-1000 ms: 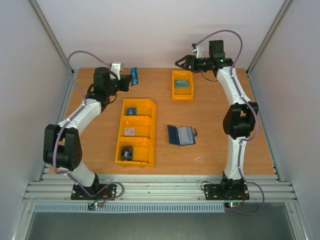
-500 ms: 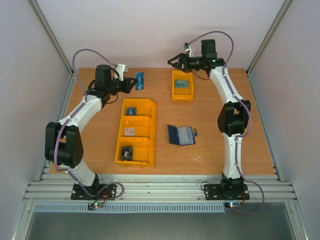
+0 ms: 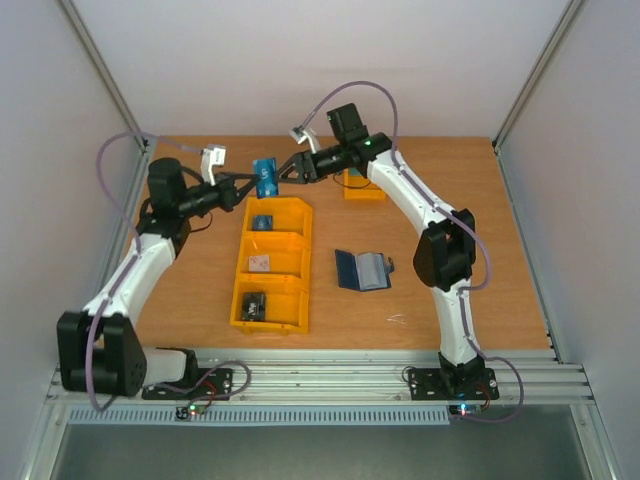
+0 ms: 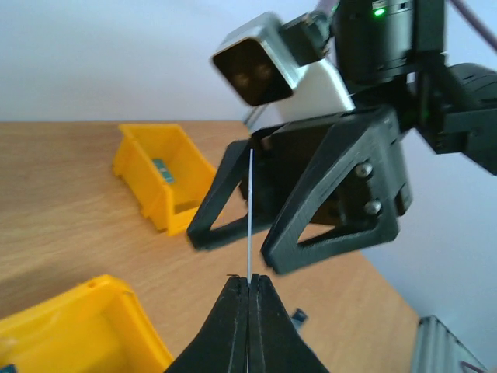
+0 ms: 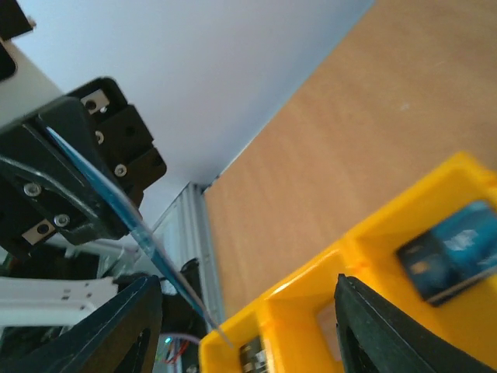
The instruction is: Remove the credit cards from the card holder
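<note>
The card holder (image 3: 361, 270) lies open on the table, dark navy with grey-blue pockets, apart from both grippers. My left gripper (image 3: 251, 182) is shut on a thin blue card (image 3: 265, 177) and holds it up in the air above the far end of the long yellow bin. In the left wrist view the card (image 4: 249, 217) shows edge-on, rising from my shut left gripper (image 4: 249, 281). My right gripper (image 3: 284, 172) is open, its fingers (image 4: 220, 203) on either side of the card's far edge without touching it. In the right wrist view the card (image 5: 132, 227) slants between my open right gripper (image 5: 248, 291). No red card shows.
A long yellow bin with three compartments (image 3: 300, 262) stands left of the card holder, with small items inside, including a blue card (image 5: 450, 250) in the far compartment. A small yellow bin (image 3: 364, 188) stands at the back, partly behind the right arm.
Both arms have moved. My left gripper carried the blue card nearer; my right gripper moved left from above the small bin to straddle the card.
</note>
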Available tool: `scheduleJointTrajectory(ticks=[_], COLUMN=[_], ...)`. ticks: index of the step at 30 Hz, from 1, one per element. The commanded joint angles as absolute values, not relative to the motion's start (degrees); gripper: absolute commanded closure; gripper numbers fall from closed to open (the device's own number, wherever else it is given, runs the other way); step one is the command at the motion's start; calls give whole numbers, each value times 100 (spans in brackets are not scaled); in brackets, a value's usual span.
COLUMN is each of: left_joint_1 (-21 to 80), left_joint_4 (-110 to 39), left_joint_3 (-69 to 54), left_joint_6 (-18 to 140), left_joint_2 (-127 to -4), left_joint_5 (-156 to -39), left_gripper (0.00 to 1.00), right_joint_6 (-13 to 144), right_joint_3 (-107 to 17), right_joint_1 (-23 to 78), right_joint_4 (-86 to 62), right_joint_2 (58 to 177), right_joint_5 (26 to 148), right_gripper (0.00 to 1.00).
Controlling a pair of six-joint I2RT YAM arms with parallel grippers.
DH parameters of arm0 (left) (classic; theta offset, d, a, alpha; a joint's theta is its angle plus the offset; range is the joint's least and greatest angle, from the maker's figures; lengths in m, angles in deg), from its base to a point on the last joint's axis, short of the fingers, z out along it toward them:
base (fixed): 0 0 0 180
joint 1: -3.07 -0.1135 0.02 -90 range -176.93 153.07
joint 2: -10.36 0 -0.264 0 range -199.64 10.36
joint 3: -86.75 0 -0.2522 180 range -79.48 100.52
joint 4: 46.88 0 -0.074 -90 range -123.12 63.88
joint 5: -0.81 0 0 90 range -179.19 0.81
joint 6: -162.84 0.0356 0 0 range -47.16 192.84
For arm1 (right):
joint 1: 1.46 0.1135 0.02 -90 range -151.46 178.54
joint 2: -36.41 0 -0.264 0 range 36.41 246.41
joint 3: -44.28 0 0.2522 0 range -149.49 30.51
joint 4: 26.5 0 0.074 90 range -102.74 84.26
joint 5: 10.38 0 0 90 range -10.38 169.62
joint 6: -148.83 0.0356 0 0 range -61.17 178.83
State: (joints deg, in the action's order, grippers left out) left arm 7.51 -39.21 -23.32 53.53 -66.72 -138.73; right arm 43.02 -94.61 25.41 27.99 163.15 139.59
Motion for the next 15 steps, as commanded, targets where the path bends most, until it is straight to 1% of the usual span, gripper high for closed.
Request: scheduleJointTrajectory(ticks=[1, 4, 6, 9, 13, 15], left_joint_1=[505, 150, 127, 131, 127, 131], left_joint_4=[-4582, -4761, -4955, -5530, -5781, -5841], left_joint_3=[-2868, -3225, -3453, -3802, -3945, -3971], left_joint_6=[4558, 3980, 3826, 3415, 3205, 3111], left_joint_2=[-5644, -5127, -4888, -4643, -4425, -4376], left_joint_5=[-14543, -14820, -15036, -15041, -15077, -15135], left_gripper=[100, 100, 100, 100, 100, 100], right_joint_6=[4313, 4822, 4966, 4949, 4908, 4962], right_joint_3=[-8845, -7896, -7489, -7263, -7181, -7221], right_joint_1=[2889, 3007, 3075, 3236, 3519, 3627], right_joint_4=[2242, 1333, 1048, 1056, 1116, 1094], right_joint_2=[15390, 14842, 14546, 14282, 14095, 14083], right_joint_5=[14101, 14189, 14152, 14099, 13803, 13615], right_gripper=[40, 41, 43, 45, 46, 50])
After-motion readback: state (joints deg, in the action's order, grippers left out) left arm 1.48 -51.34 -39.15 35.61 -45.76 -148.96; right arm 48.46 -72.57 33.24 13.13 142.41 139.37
